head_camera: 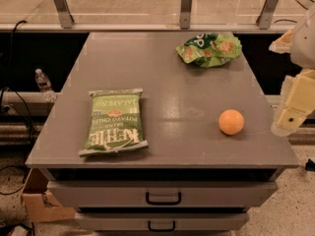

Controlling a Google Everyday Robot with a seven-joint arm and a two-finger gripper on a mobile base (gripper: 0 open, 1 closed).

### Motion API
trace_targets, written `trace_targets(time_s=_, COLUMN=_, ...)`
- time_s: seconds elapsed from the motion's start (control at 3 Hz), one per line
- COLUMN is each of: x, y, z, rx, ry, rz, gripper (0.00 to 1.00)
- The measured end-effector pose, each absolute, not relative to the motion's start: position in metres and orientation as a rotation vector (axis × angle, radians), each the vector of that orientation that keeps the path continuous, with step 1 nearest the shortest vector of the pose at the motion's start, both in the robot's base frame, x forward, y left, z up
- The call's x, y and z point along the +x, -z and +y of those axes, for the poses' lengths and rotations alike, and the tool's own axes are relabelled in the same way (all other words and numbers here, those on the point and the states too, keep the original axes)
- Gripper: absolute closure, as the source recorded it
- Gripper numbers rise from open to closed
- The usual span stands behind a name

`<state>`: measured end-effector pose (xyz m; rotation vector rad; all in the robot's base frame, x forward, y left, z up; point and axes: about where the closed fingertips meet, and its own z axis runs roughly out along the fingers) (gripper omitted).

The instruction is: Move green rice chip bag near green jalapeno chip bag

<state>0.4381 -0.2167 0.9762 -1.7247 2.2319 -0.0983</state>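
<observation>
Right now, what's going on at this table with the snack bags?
Nothing is being handled at this moment. The robot's pincer hangs just past the right edge of the table, beside a round orange thing, touching none of the items. The small wrinkly green rice chip bag lies at the table's far right. The flat green jalapeno chip bag lies near the front left, well apart from it.

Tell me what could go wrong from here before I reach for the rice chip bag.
The gripper hangs right of the table, close to the orange ball; a low swing in could send it rolling. The green rice chip bag is crumpled and puffy, so a grasp might slip on the way to the green jalapeno chip bag.
</observation>
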Motion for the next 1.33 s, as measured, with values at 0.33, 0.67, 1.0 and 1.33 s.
trace_targets(time_s=0.33, x=0.438, y=-0.976, z=-0.217, rx=-1.725, ry=0.099, rz=2.232, gripper=0.0)
trace_targets(time_s=0.67, x=0.467, y=-0.982, z=-0.216, rx=-1.737, ry=0.127, rz=2.199, gripper=0.0)
trace_targets(time_s=1.0, x=0.527, y=-0.984, z=-0.211, rx=-1.787, ry=0.157, rz=2.154, gripper=0.0)
trace_targets(time_s=1.33, x=0.595, y=-0.977, z=-0.204, rx=-1.827, ry=0.193, rz=2.113, gripper=0.0)
